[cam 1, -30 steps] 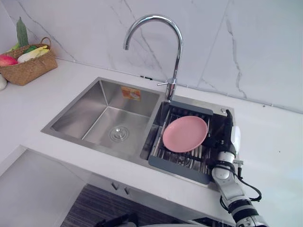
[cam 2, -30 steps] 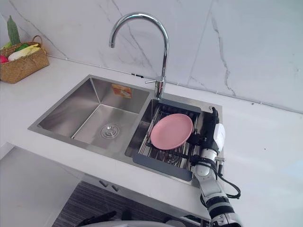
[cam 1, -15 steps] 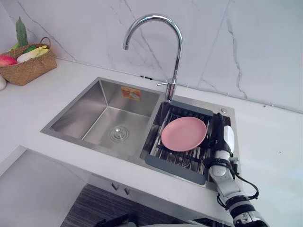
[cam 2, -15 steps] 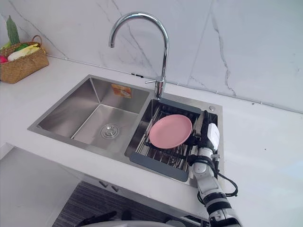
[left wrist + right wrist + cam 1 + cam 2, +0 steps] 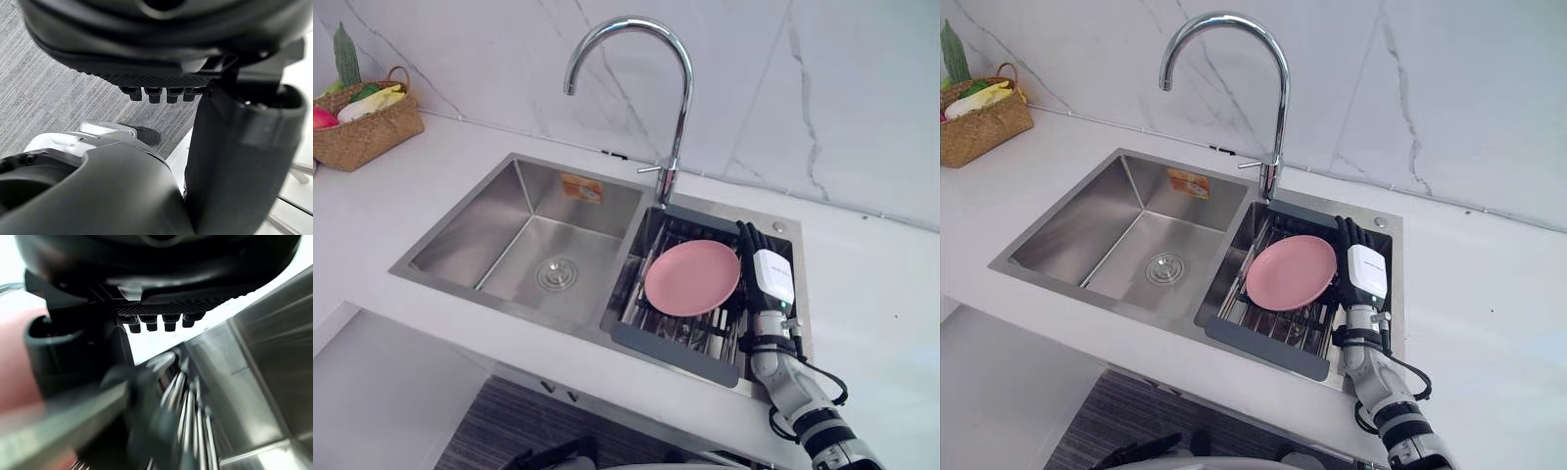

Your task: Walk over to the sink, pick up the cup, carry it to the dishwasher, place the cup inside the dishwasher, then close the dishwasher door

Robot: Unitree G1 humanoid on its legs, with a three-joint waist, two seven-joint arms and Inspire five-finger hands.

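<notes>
The left hand point(image 5: 161, 44) hangs with relaxed fingers, empty. In the sink's point(image 5: 460, 235) right basin a pink plate point(image 5: 692, 277) rests on the dish rack point(image 5: 671, 345). Just beside it the right hand point(image 5: 770, 279) holds nothing, fingers straight; where the cup is, I cannot tell.

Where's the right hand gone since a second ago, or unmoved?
Yes, moved: the right hand has shifted to the robot's left, closing the earlier gap to the pink plate; its fingers now stand at the plate's right edge.

The right hand point(image 5: 156, 269) hung over the drying rack point(image 5: 183, 401), fingers point(image 5: 149, 324) straight, thumb point(image 5: 54, 357) beside a pink plate point(image 5: 12, 357); the steel sink wall point(image 5: 274, 377) stood close alongside.
</notes>
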